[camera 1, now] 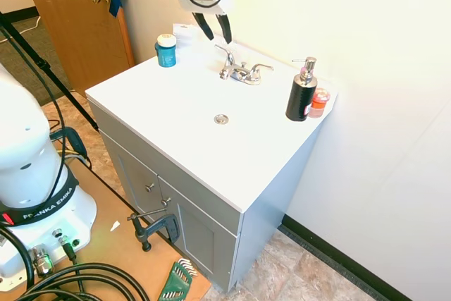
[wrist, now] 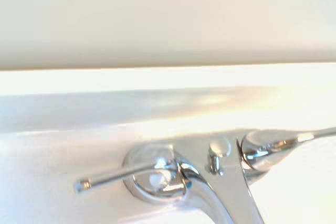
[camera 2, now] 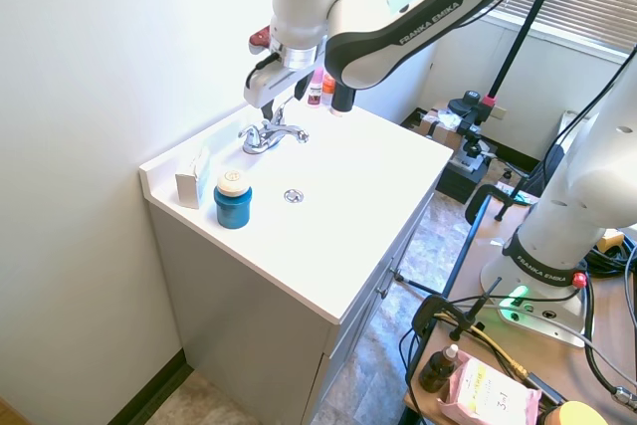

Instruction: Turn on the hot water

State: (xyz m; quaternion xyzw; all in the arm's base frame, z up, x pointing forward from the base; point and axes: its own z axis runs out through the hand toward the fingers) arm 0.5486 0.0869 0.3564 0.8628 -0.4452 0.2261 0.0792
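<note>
Wrist view shows the small shiny chrome faucet at the back of the white vanity surface against the cream wall: rigid metal, likely slick, so I judge a slim lever handle best pushed near its tip. Above it hangs the hand, fingers spread and empty.

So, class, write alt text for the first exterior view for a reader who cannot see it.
A white robot arm's open gripper hovers just above the small shiny chrome faucet at the back of a white vanity top. A teal jar stands nearby; a black pump bottle stands opposite.
</note>
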